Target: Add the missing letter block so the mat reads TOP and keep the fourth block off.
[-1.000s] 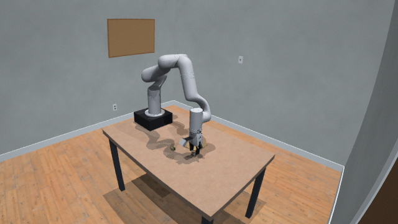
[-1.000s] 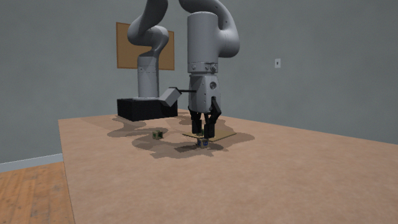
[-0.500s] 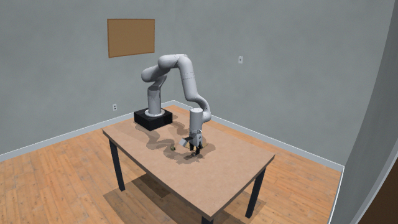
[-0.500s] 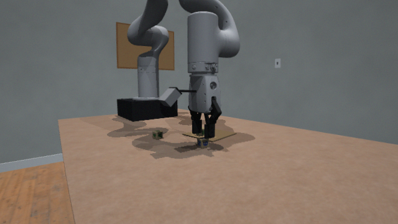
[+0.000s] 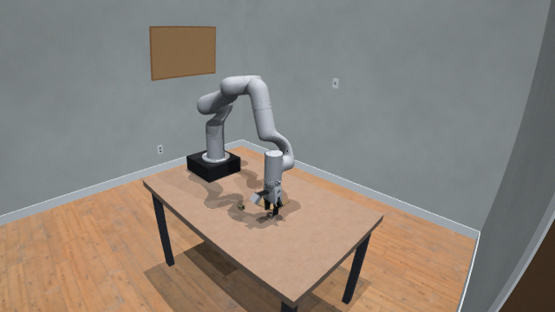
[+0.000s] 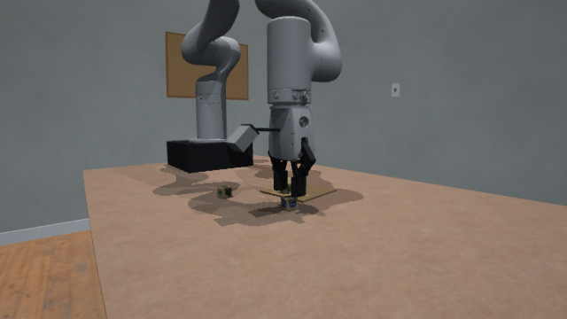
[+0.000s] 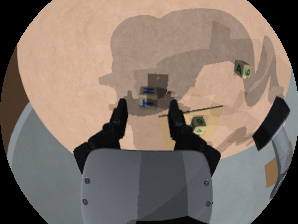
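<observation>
My gripper (image 5: 273, 211) (image 6: 291, 193) (image 7: 148, 107) is open and points straight down. Its fingertips hang just above a small block with blue lettering (image 6: 289, 204) (image 7: 153, 92), which lies on the table beside the near edge of the thin tan mat (image 6: 320, 190) (image 5: 287, 202). A block with a green letter (image 7: 197, 123) lies on the mat close by the right finger. Another block with green lettering (image 5: 241, 207) (image 6: 224, 191) (image 7: 242, 68) lies on the table off the mat, towards the robot's base. I cannot read every letter. The fingers hide part of the mat.
The black robot base (image 5: 213, 165) (image 6: 205, 155) stands at the far end of the wooden table (image 5: 312, 243) (image 6: 354, 266). The wrist camera housing (image 6: 243, 137) sticks out beside the gripper.
</observation>
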